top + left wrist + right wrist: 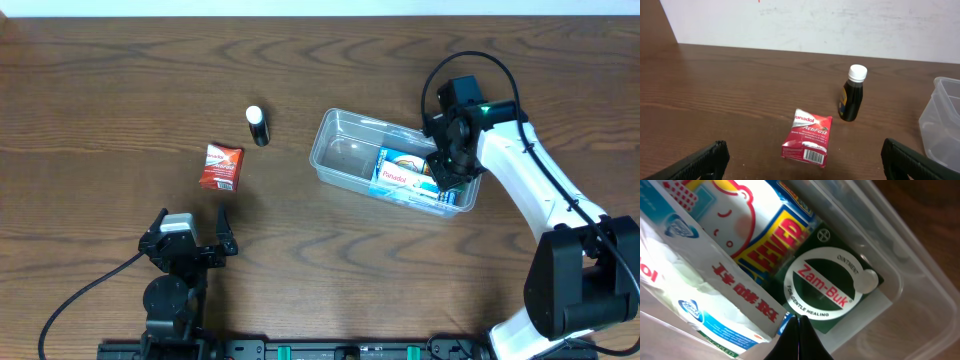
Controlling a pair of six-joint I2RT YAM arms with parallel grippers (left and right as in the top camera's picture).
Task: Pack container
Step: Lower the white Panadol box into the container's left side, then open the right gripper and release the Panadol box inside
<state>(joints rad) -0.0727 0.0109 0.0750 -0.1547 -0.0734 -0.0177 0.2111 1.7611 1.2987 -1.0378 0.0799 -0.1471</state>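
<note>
The clear plastic container [345, 150] sits right of the table's centre. Inside lie a blue and white Panadol box [405, 175], a yellow fever packet [780, 235] and a green Zam-Buk tin [825, 287]. My right gripper [799, 330] reaches into the container's right end. Its fingers are shut together on nothing, tips just at the tin's edge. A red Panadol packet [220, 166] and a small dark bottle [259, 126] with a white cap lie on the table to the left. My left gripper [190, 235] stands wide open near the front edge, short of the red packet [807, 137].
The wooden table meets a white wall at the back. In the left wrist view the bottle [852, 95] stands upright beyond the packet, and the container's rim [942, 120] shows at the right edge. The right arm's cable loops above the container.
</note>
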